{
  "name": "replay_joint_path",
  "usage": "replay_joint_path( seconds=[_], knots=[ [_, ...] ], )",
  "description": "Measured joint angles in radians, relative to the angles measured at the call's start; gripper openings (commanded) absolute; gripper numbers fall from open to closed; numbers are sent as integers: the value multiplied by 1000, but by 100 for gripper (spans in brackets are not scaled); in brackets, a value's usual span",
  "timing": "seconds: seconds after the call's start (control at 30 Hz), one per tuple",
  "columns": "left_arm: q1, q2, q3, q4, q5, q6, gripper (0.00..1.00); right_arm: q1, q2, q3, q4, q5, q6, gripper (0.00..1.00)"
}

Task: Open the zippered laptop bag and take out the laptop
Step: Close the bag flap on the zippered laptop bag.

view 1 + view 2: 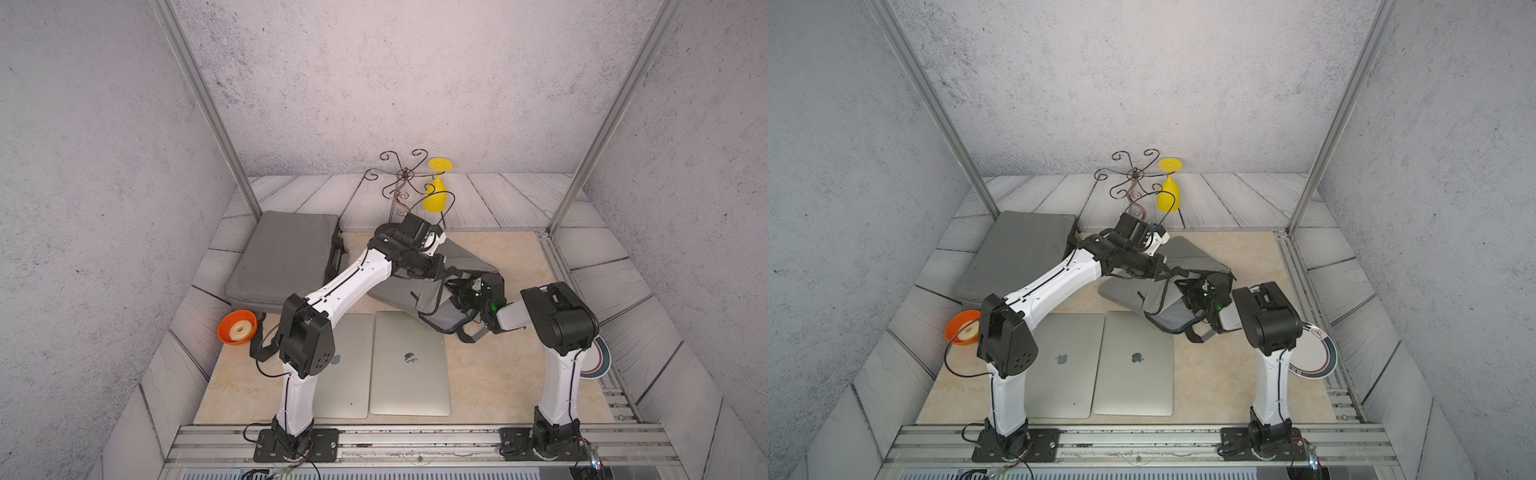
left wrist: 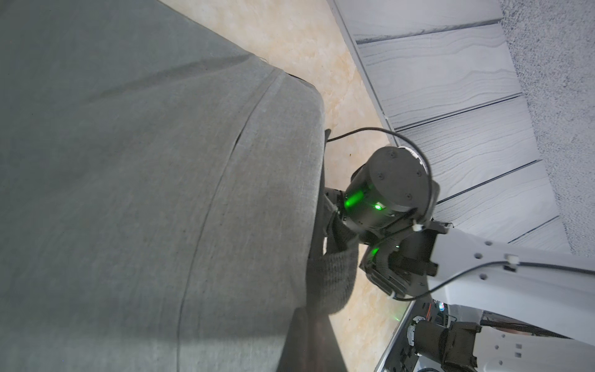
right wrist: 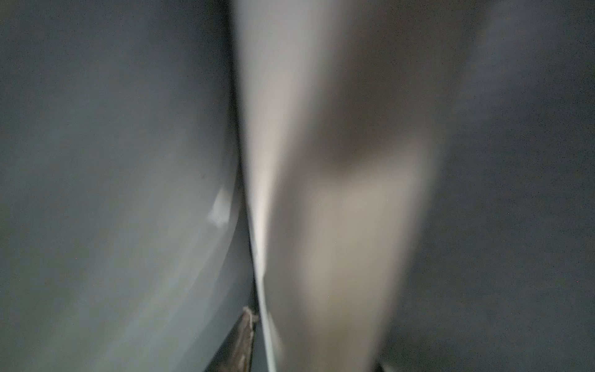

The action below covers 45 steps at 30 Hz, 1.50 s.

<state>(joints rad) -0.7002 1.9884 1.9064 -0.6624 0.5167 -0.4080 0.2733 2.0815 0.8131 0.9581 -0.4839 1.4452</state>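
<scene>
The grey laptop bag lies open in mid-table, its upper flap raised. My left gripper is shut on the edge of that flap, and the grey cloth fills most of the left wrist view. My right gripper reaches into the bag's mouth, so its fingertips are hidden in both top views. In the right wrist view a pale silver laptop runs edge-on between the two fingers, with dark lining on both sides. The blur hides whether the pads touch it.
Two silver laptops lie side by side at the table's front. A second grey bag sits at the back left, next to an orange bowl. A wire rack holds a yellow glass at the back. A plate lies by the right arm.
</scene>
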Motion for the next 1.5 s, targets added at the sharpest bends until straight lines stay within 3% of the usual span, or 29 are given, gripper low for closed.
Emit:
replay_joint_path(
  seconds=[0.1, 0.37, 0.53, 0.83, 1.17, 1.5],
  knots=[
    [1, 0, -5, 1, 11, 1, 0, 8, 25, 1, 68, 7, 24, 26],
    [11, -8, -70, 29, 56, 1, 0, 18, 64, 1, 196, 13, 79, 25],
    [21, -20, -100, 47, 79, 0, 0, 24, 65, 1, 239, 13, 82, 9],
    [31, -48, -152, 65, 87, 13, 0, 27, 56, -26, 253, 14, 60, 2],
    [31, -64, -195, 23, 64, 101, 0, 30, -84, -165, 214, 18, 39, 0],
    [37, -105, -217, -56, -54, 229, 0, 26, -259, -281, 119, 14, 43, 0]
  ],
)
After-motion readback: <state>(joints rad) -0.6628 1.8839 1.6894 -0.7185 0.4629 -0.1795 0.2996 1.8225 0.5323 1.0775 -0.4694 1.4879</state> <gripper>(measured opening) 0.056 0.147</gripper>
